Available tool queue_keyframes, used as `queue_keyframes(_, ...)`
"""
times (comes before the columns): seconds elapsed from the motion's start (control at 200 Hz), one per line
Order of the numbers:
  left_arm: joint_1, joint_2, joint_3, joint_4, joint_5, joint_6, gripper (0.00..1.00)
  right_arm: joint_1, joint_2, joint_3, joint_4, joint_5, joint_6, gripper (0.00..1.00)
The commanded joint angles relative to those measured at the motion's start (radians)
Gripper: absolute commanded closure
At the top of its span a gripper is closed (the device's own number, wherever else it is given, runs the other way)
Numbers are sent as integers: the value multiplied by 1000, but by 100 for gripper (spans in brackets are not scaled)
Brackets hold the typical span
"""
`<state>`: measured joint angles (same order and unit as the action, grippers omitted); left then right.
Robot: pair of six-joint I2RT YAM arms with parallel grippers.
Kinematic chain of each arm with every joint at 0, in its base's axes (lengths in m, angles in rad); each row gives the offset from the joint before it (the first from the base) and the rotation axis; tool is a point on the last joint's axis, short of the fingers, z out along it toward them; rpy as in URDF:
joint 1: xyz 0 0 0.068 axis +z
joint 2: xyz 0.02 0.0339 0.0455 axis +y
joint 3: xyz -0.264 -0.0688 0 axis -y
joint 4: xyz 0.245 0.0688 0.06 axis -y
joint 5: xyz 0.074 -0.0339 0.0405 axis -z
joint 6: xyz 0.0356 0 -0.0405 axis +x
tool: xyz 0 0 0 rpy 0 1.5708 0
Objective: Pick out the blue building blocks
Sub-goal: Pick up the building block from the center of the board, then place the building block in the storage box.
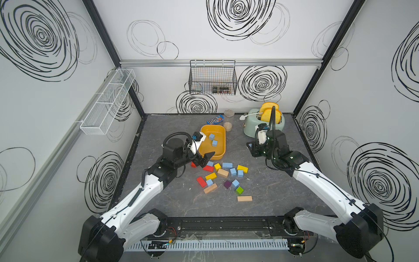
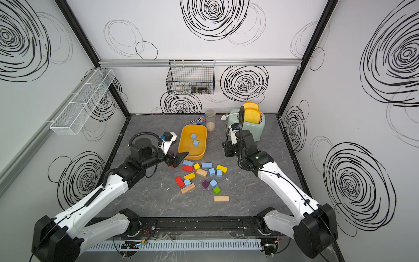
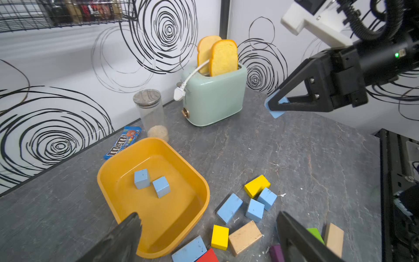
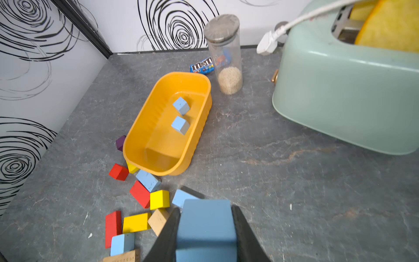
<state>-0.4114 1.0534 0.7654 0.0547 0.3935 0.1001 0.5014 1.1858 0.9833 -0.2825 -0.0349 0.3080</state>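
The table (image 1: 260,195) is bare across its right-centre, between the toaster (image 1: 251,131) at upper right and the pile of blocks at centre. The tray (image 1: 225,143) sits just above that pile in both top views. Its long axis runs up and down the frame, and the jar (image 1: 227,126) stands near its upper right corner.

The right gripper (image 4: 205,212) hangs right of the tray in both top views, in front of the toaster. It is pinching a blue block (image 4: 206,229) between its fingers; I cannot tell whether this held block is a cube or a brick. The drop therefore lies to the gripper's left, over the tray's right long rim, with open table between.

The left gripper (image 1: 206,158) is spread wide and holds nothing. It hovers at the tray's lower left corner with one finger across the lower rim, so the right side looks the freer way in.

Two blue cubes (image 1: 211,136) lie in the tray's upper half. Six loose blue blocks (image 1: 227,165) lie in the pile, closer to the left gripper.
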Motion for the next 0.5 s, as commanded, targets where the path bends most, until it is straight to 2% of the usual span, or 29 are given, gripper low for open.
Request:
queue_keyframes(0.0, 39, 13, 27, 64, 48, -30, 4, 4, 46, 63, 58, -1, -29, 100)
queue_keyframes(0.13, 70, 31, 16, 100, 56, -61, 4, 4, 124, 117, 71, -44, -57, 100)
queue_keyframes(0.495, 109, 85, -57, 148, 27, -49, 4, 6, 380, 303, 42, -123, -112, 100)
